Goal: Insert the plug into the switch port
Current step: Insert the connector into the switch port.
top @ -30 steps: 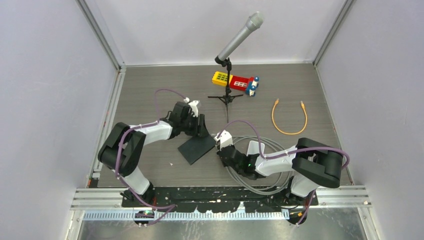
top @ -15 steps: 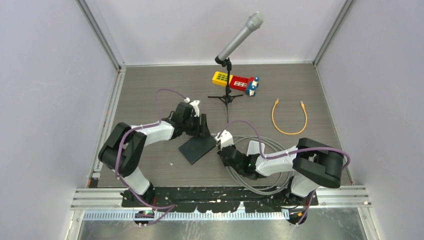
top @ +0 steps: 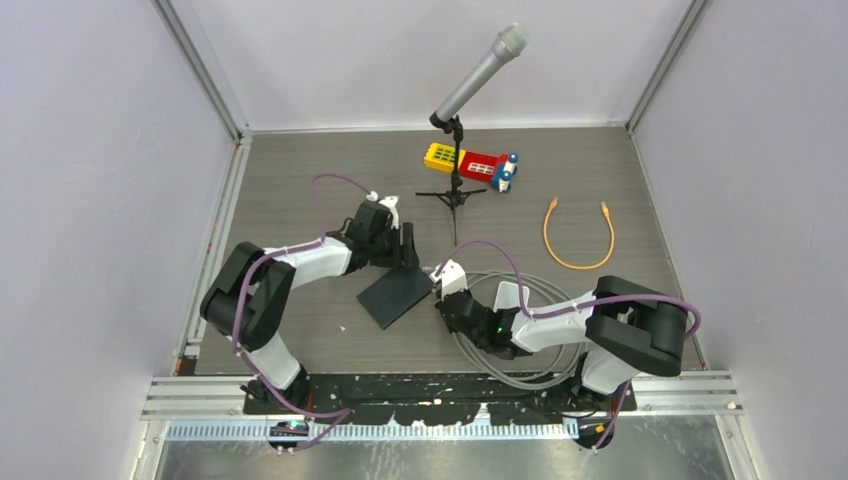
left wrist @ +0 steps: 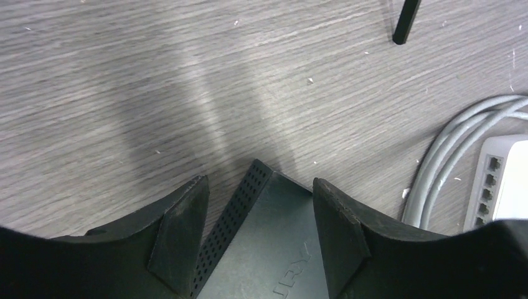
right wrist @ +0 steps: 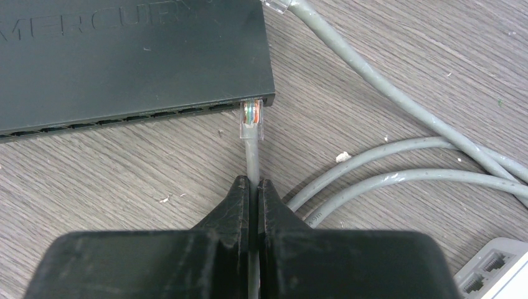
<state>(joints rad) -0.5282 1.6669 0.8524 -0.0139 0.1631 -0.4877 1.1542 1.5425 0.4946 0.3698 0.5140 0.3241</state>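
The black switch [top: 393,294] lies flat between the arms, its row of ports [right wrist: 124,116] facing my right gripper. My right gripper [right wrist: 252,182] is shut on the grey cable [right wrist: 251,156] just behind the clear plug [right wrist: 251,119]. The plug's tip sits at the mouth of the rightmost port, at the switch's corner. My left gripper [left wrist: 259,182] is open at the switch's far end. Its fingers [left wrist: 180,237] straddle a corner of the switch [left wrist: 274,243], with a gap showing on the perforated side.
Loops of grey cable [top: 520,330] lie under the right arm, beside a white multi-port box [left wrist: 501,180]. A second plug [right wrist: 280,5] rests by the switch's far corner. A microphone on a tripod [top: 455,150], toy blocks [top: 475,165] and an orange cable [top: 578,235] stand farther back.
My left gripper's jaws have widened around the switch's far corner and the hand has shifted slightly away. The right gripper, plug and switch have stayed put.
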